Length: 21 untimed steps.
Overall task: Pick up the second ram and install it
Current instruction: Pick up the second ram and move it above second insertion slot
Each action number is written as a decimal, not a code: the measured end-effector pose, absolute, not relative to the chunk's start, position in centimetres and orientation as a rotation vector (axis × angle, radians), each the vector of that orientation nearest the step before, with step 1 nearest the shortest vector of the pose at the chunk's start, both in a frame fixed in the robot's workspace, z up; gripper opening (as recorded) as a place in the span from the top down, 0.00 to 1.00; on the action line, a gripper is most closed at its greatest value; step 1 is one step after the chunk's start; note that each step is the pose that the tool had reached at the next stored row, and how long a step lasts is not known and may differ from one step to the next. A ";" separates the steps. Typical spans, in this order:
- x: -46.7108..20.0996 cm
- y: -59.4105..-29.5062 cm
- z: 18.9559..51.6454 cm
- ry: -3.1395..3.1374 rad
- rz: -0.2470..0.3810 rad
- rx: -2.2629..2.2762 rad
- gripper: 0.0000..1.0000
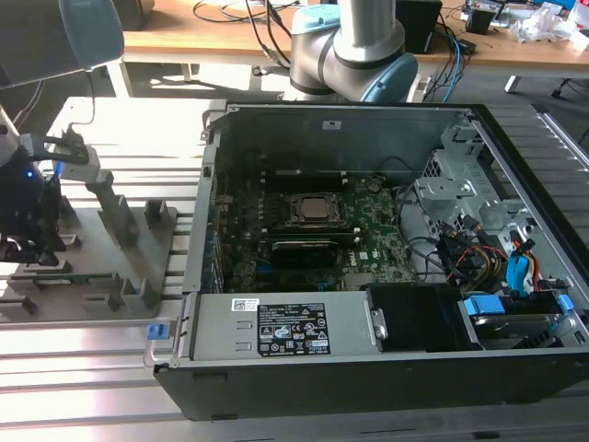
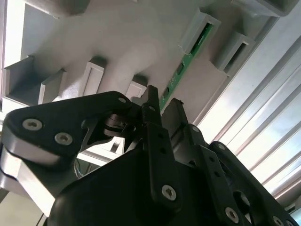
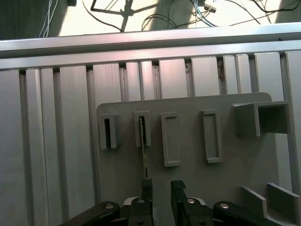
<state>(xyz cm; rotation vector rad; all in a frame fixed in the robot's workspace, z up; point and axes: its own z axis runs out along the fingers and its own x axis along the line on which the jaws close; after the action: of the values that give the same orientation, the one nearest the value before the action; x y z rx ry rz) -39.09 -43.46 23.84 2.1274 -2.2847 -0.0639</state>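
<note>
second ram (image 2: 184, 65): a thin green stick with small dark chips, standing on its long edge in a grey holder plate (image 1: 161, 241) on the bench (image 1: 92, 354), outside the computer case (image 1: 368, 391).
holder plate contents: several raised slotted posts. The stick's far end sits in one slotted post (image 3: 142, 128), with another post (image 3: 109, 132) just beside it. The near end runs on past the fingertips (image 3: 147, 187) to another slotted post.
computer case contents: the lid is off. A green motherboard (image 1: 377, 250) lies on the floor of the case with a square metal-framed processor socket (image 1: 313, 210) near its middle and a black oblong module (image 1: 308, 247) just in front of that. A power supply (image 1: 285, 324) with a white label runs along the near wall, and a bundle of coloured cables (image 1: 479, 258) fills the end at the exterior view's right.
end effector (image 3: 161, 184): low over the holder plate at the exterior view's left. The two dark fingers are set a narrow way apart, with open space between them and nothing clamped. In the first wrist view the stick lines up with one finger rather than the gap. Whether it touches that finger I cannot tell.
around and in the way: a taller grey block (image 1: 115, 214) stands on the plate behind the stick. The case's side wall (image 1: 208, 198) rises between the plate and the motherboard. The arm's base (image 1: 354, 46) stands behind the case.
long axis: runs along the plate's front edge, from the exterior view's left to its right, roughly level. In the first wrist view it is edge-on, a thin line from the slotted post straight to the fingertips.
</note>
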 end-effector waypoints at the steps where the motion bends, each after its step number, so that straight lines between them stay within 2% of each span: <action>1: -39.1 -43.7 23.6 -2.283 -0.064 2.129 0.70; 4: -39.1 -44.2 22.0 -2.267 -0.064 2.146 0.70; 21: -38.8 -44.9 19.9 -2.226 -0.077 2.200 0.70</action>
<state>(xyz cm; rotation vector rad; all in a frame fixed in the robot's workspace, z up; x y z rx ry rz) -38.84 -44.92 19.93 2.1996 -2.2259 -0.0774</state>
